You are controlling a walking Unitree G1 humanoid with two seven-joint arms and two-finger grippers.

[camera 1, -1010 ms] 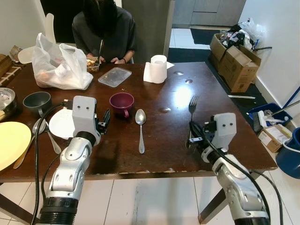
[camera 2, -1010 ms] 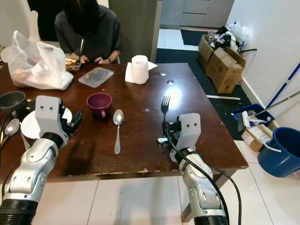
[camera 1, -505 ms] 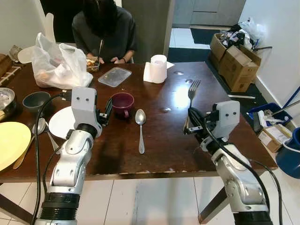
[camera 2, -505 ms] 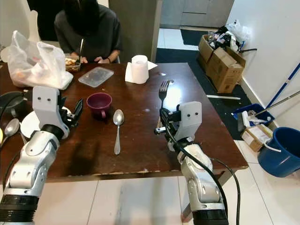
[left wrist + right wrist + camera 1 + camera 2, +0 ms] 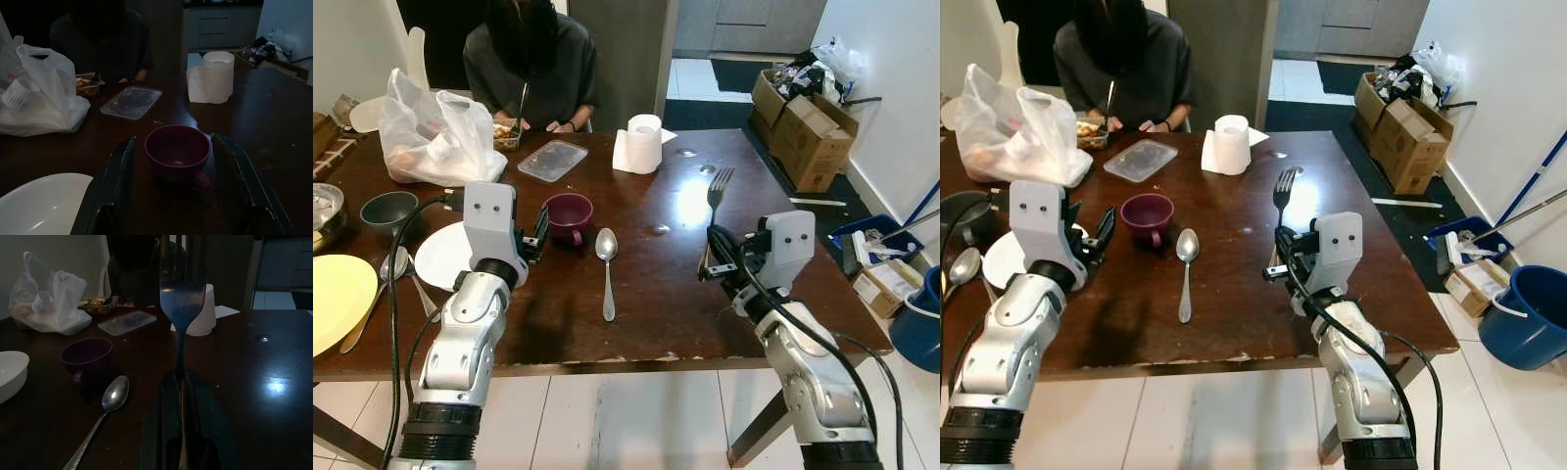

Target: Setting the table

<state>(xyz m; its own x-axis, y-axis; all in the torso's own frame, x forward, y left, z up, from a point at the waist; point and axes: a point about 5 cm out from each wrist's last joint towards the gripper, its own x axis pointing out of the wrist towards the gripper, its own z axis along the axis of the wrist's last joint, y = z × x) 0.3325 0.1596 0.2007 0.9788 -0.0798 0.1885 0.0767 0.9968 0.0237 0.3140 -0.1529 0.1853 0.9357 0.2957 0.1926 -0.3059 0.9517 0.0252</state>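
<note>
From the head view my right claw (image 5: 713, 266) pinches the fork (image 5: 714, 201), tines toward 12 over the table (image 5: 656, 304), spoon (image 5: 607, 257) at its 9; left wrist view shows my left claw (image 5: 173, 181) gaping short of the cup (image 5: 178, 149).

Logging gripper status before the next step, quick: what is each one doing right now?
Left gripper: open, fingers short of the dark red mug, not touching it.
Right gripper: shut on the silver metal fork, tines up.
</note>
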